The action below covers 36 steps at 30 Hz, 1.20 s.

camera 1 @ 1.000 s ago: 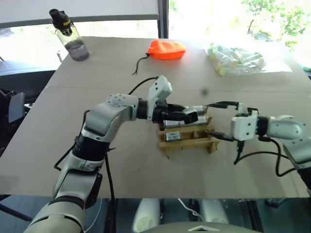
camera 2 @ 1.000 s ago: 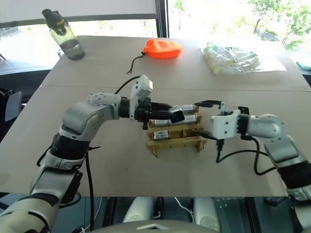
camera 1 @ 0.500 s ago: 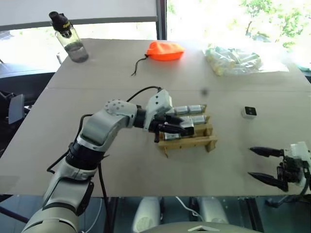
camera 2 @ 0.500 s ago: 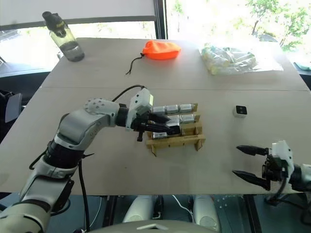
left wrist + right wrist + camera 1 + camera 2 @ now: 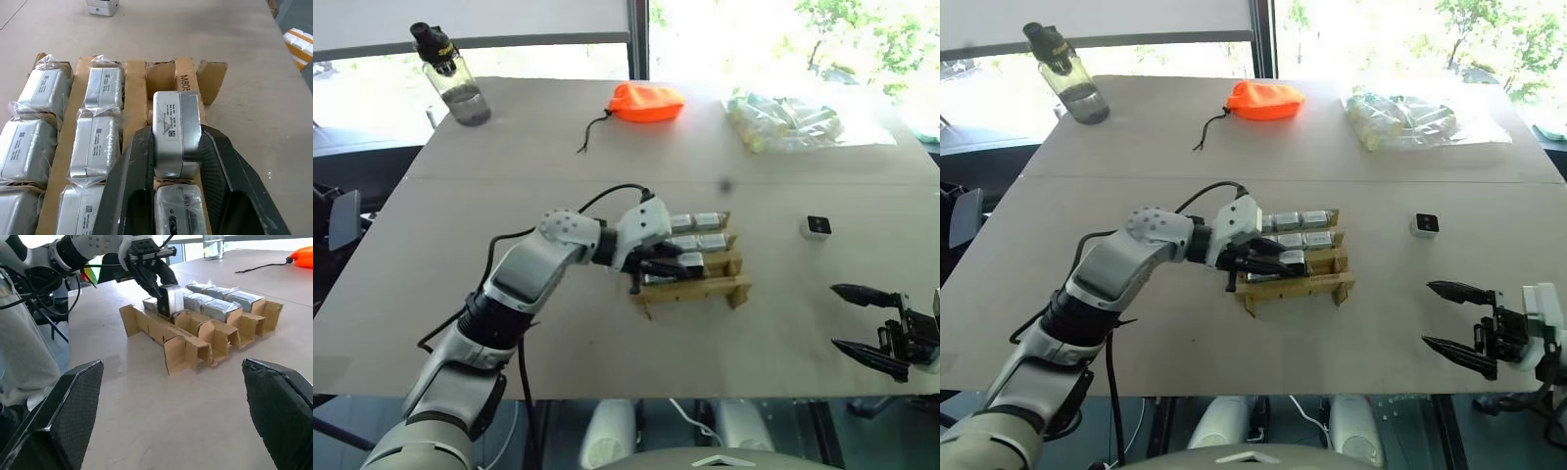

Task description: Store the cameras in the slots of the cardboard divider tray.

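Left gripper point(image 5: 176, 161), its two black fingers pinched on a silver-grey metal camera block point(image 5: 176, 133), hangs over the light tan slotted cardboard divider tray point(image 5: 697, 287), at the tray's near row. Measured from that tray: the held camera sits above the near row's middle slot, tilted a little rather than square to it, and one bagged camera point(image 5: 177, 211) already lies in the slot beside it. The two farther rows look full of silver blocks in clear wrap (I count six, edges partly hidden). Well off to the tray's right, the right gripper point(image 5: 1459, 316) waits near the table's front edge with its fingers spread wide and nothing between them. A small white camera with a black square face point(image 5: 816, 226) lies loose on the table, to the tray's right and slightly beyond it.

Judging by this, the step in hand is seating the held camera. Next it needs squaring to the slot walls, a straight lowering, then release; the loose white one would follow.
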Available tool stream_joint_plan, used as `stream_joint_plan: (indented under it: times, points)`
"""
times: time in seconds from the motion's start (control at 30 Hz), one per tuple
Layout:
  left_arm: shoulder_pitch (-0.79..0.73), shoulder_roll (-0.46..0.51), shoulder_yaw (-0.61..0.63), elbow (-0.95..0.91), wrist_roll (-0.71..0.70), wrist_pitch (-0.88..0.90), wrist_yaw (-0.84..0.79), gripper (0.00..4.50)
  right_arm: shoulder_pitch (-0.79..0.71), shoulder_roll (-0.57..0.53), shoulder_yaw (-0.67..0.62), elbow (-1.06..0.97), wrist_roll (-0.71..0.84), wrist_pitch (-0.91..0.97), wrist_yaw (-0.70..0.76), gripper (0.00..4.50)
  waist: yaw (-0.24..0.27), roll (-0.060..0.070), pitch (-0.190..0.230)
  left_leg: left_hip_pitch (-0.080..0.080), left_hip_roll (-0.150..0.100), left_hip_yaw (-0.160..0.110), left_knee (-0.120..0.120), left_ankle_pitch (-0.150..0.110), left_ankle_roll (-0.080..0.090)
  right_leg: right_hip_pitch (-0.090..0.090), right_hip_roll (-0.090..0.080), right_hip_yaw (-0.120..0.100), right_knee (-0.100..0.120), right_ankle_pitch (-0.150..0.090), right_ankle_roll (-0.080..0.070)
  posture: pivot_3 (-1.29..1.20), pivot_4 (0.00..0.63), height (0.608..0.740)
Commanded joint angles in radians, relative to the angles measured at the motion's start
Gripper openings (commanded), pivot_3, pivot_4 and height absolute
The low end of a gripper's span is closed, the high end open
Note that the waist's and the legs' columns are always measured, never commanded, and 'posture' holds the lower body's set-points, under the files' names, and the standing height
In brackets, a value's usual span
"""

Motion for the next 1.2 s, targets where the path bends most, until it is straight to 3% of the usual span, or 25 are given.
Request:
stream_joint_plan:
  times: [0.03, 0.5, 0.57, 0.6, 0.73, 0.77, 0.93, 1.07, 1.2]
  points:
    - [-0.006, -0.003, -0.010, 0.002, 0.031, -0.007, 0.011, 0.74, -0.035, 0.009, -0.027, -0.020, 0.032, -0.021, 0.070, 4.50, -0.001, 0.000, 0.000, 0.000, 0.000, 0.000, 0.000, 0.000, 0.000, 0.000, 0.000, 0.000, 0.000, 0.000, 0.000, 0.00, 0.150, 0.726]
    - [0.005, -0.018, -0.061, 0.041, 0.113, -0.099, -0.002, 0.74, -0.025, 0.054, -0.067, -0.098, -0.022, 0.014, 0.062, 4.50, 0.001, 0.001, -0.001, 0.002, 0.000, 0.000, 0.000, 0.000, 0.000, 0.002, 0.000, 0.000, 0.001, 0.000, 0.000, 0.00, 0.150, 0.726]
    - [0.005, -0.027, -0.036, 0.034, 0.078, -0.098, -0.018, 1.77, -0.029, 0.063, -0.075, -0.109, -0.031, 0.022, 0.049, 4.50, 0.001, 0.001, -0.001, 0.002, 0.000, 0.000, 0.000, 0.000, 0.000, 0.002, 0.000, 0.000, 0.001, 0.000, 0.000, 0.00, 0.150, 0.726]
    - [0.004, -0.034, -0.021, 0.028, 0.056, -0.079, -0.019, 1.91, -0.034, 0.070, -0.081, -0.115, -0.035, 0.032, 0.025, 4.50, 0.001, 0.001, 0.000, 0.002, 0.000, 0.000, 0.000, 0.000, 0.000, 0.002, 0.000, 0.000, 0.001, 0.000, 0.000, 0.00, 0.150, 0.726]
    - [-0.013, -0.047, 0.002, 0.029, 0.057, -0.032, 0.019, 4.01, -0.052, 0.083, -0.095, -0.132, -0.068, 0.081, -0.074, 4.50, 0.001, 0.001, 0.000, 0.001, 0.000, 0.000, 0.000, 0.000, 0.000, 0.002, -0.001, 0.000, 0.000, 0.000, 0.000, 0.00, 0.150, 0.726]
    - [-0.015, -0.035, -0.003, 0.025, 0.070, -0.040, 0.014, 4.36, -0.054, 0.085, -0.098, -0.132, -0.077, 0.084, -0.084, 4.50, 0.001, 0.001, 0.000, 0.001, 0.000, 0.000, 0.000, 0.000, 0.000, 0.002, -0.001, 0.000, 0.000, 0.000, 0.000, 0.00, 0.150, 0.726]
    - [-0.035, -0.016, 0.049, -0.029, 0.026, -0.017, 0.006, 4.45, -0.077, 0.108, -0.122, -0.131, -0.119, 0.140, -0.227, 4.50, 0.001, 0.000, 0.000, 0.001, 0.000, -0.001, 0.000, 0.000, 0.000, 0.002, -0.001, -0.001, 0.000, 0.000, 0.000, 0.00, 0.150, 0.726]
    - [-0.041, -0.004, 0.135, -0.066, -0.055, -0.053, -0.040, 4.45, -0.156, 0.195, -0.139, -0.109, -0.264, 0.175, -0.601, 4.50, -0.003, 0.001, 0.000, 0.001, 0.000, 0.000, 0.001, 0.000, 0.000, 0.002, -0.001, -0.001, 0.001, 0.000, 0.000, 0.00, 0.150, 0.726]
    - [-0.029, 0.031, 0.169, -0.050, -0.062, -0.113, -0.076, 4.45, -0.188, 0.260, -0.133, -0.097, -0.335, 0.227, -0.786, 4.50, 0.002, 0.003, -0.001, 0.000, 0.000, -0.001, 0.000, 0.000, -0.001, 0.001, -0.001, -0.001, 0.001, 0.000, 0.000, 0.00, 0.150, 0.726]
